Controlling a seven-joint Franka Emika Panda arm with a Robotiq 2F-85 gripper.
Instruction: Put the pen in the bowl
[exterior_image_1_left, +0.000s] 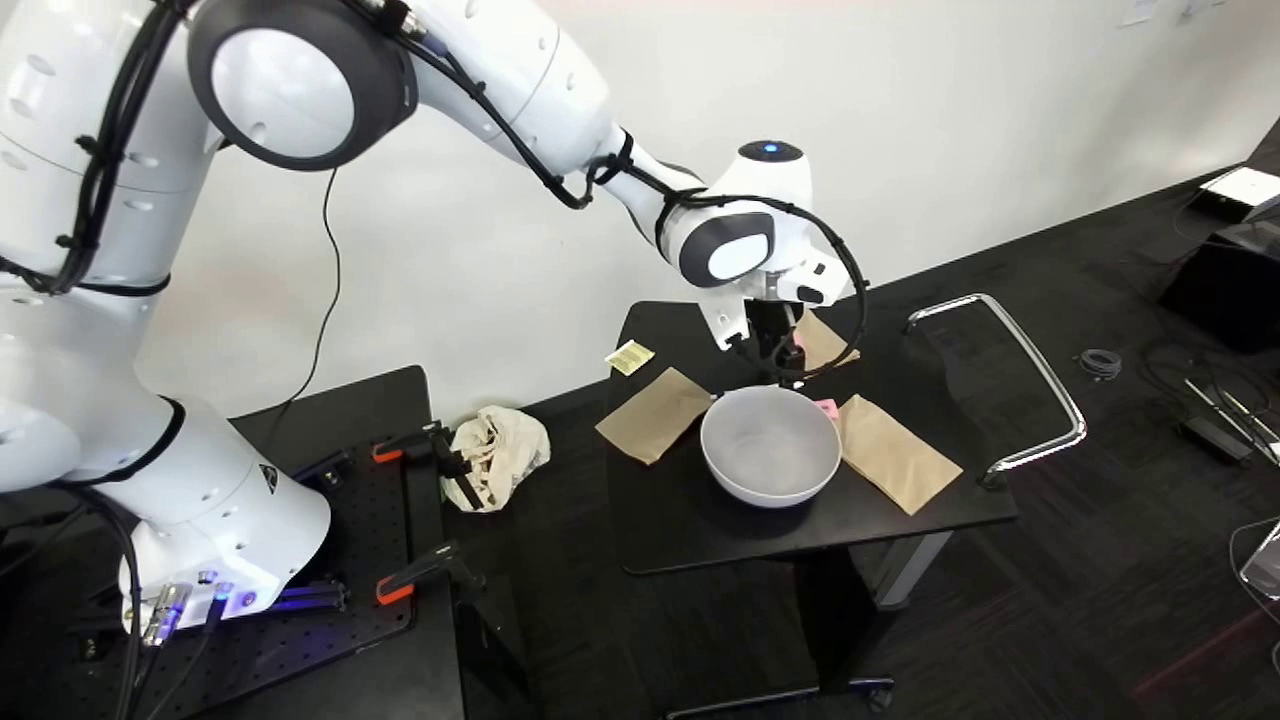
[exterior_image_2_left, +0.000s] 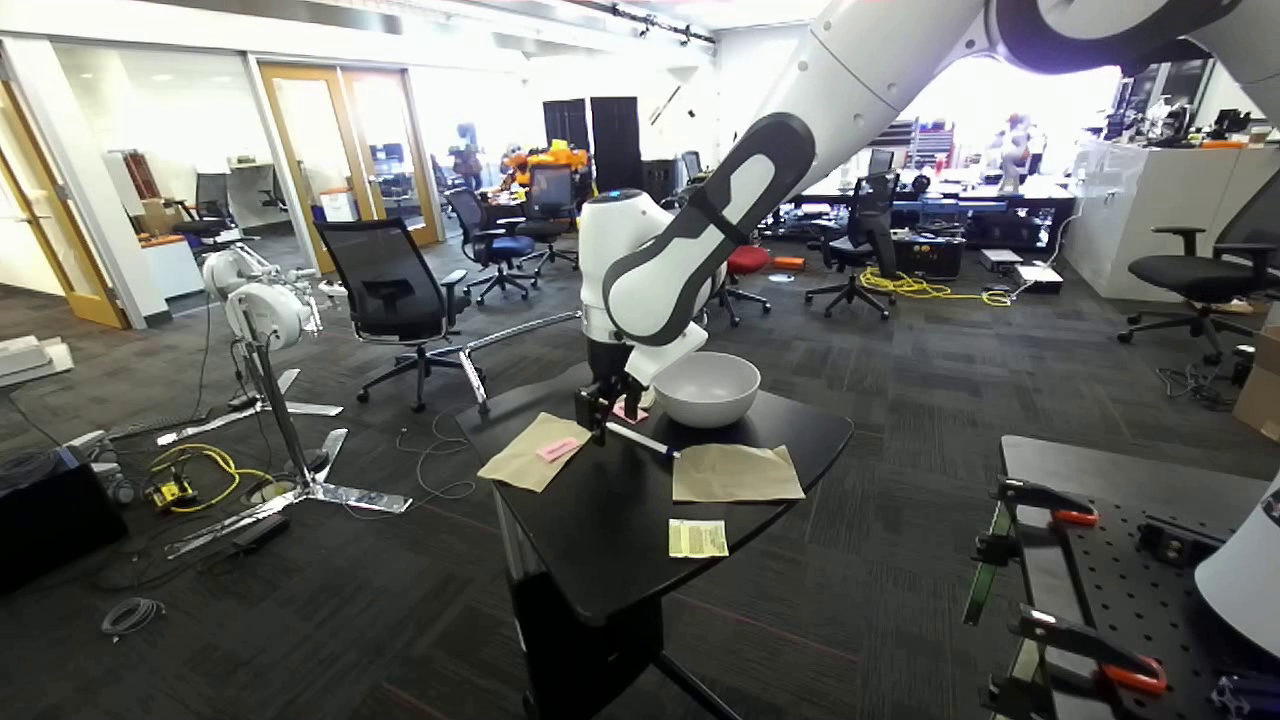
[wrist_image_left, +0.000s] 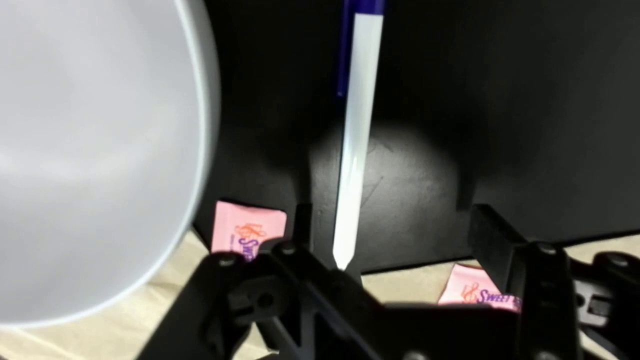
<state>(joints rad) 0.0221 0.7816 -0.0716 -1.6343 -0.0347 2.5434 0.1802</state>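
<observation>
The pen is a thin white stick with a dark blue cap. It lies on the black table; the wrist view shows the pen (wrist_image_left: 357, 130) lengthwise, and an exterior view shows the pen (exterior_image_2_left: 638, 438) in front of the bowl. The round light-grey bowl (exterior_image_1_left: 770, 445) stands upright and empty; it also shows in an exterior view (exterior_image_2_left: 706, 392) and at the left of the wrist view (wrist_image_left: 100, 150). My gripper (wrist_image_left: 391, 214) is open and empty low over the table. Its fingers are on either side of the pen's uncapped end, which lies closer to the left finger.
Tan paper pieces (exterior_image_1_left: 655, 415) (exterior_image_1_left: 898, 455) lie on the table (exterior_image_1_left: 690, 530) around the bowl. Pink packets (wrist_image_left: 247, 225) (wrist_image_left: 477, 287) lie near the fingers, one beside the bowl. A yellowish packet (exterior_image_2_left: 698, 538) lies near the table edge. A metal bar (exterior_image_1_left: 1040, 370) rises at one side.
</observation>
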